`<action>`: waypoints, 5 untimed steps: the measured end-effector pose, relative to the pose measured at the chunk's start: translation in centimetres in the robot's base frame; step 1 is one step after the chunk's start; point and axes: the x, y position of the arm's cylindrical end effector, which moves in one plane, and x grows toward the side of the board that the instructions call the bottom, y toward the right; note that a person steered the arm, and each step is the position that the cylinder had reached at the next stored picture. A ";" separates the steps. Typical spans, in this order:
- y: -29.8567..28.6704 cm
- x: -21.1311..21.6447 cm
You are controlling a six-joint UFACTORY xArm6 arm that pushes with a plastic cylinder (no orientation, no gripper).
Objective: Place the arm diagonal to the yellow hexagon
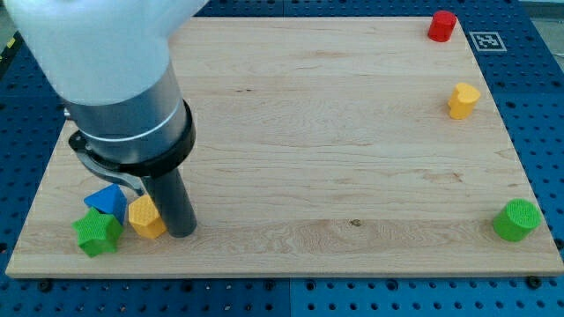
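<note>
Rod only, no pincer on this arm, so nothing is opening or closing; my tip [181,232] is resting on the board near its bottom-left corner. It is sitting just to the view's right of the yellow hexagon [146,217], touching it or very nearly so; the contact itself is too close to call.

The wooden board [317,132] is lying flat on a blue pegboard surface [538,62], which is showing around all edges. A small black-and-white marker tag [486,40] is sitting just off the board's top-right corner.

The yellow hexagon is standing on a flat face near the bottom-left corner, squat, with no clear long axis. It is looking orange-yellow, with its side faces in shadow under the arm's grey housing [123,106].

A blue block [107,200], shape unclear, is lying just up and left of the hexagon. A green star-like block [97,234] is sitting at the hexagon's left, closest to the corner.

Well apart, along the right edge: a red block [441,25] at the top-right corner, a second yellow block [463,100] below it, and a green round-looking block [515,220] near the bottom-right corner.
</note>
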 end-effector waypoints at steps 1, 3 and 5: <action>-2.1 0.0; -1.5 -0.3; 2.7 -0.3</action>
